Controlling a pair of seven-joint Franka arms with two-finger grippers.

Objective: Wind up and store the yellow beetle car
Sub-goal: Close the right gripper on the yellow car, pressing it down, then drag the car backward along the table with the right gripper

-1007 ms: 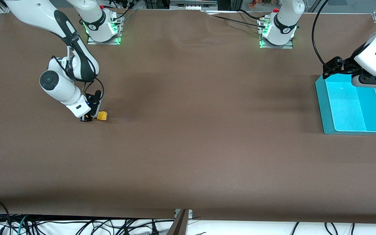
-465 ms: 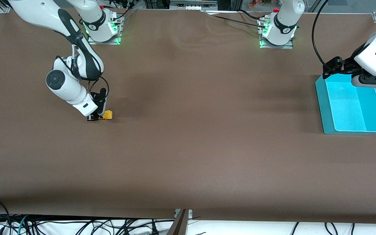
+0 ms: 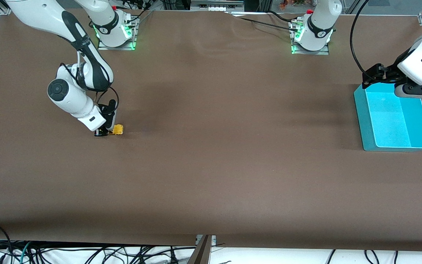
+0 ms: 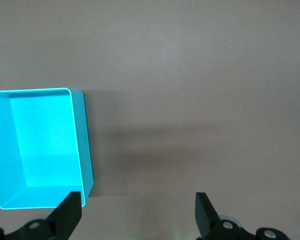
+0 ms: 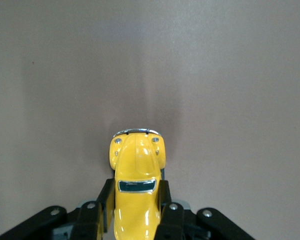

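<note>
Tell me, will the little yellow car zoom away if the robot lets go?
Probably: the yellow beetle car sits on wheels on flat table, so it likely rolls. Its glossy rounded shell looks slippery and hard, though the right gripper pinches its sides.

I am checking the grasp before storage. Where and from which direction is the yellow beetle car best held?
Probably across its two flat flanks, from above. The right gripper already clamps the yellow beetle car this way; the rounded roof and hood would likely slip. The left gripper waits open beside the blue bin.

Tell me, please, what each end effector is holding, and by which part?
The right end effector grips the car by its sides, at table level. The left end effector, open above the bin, holds nothing.
</note>
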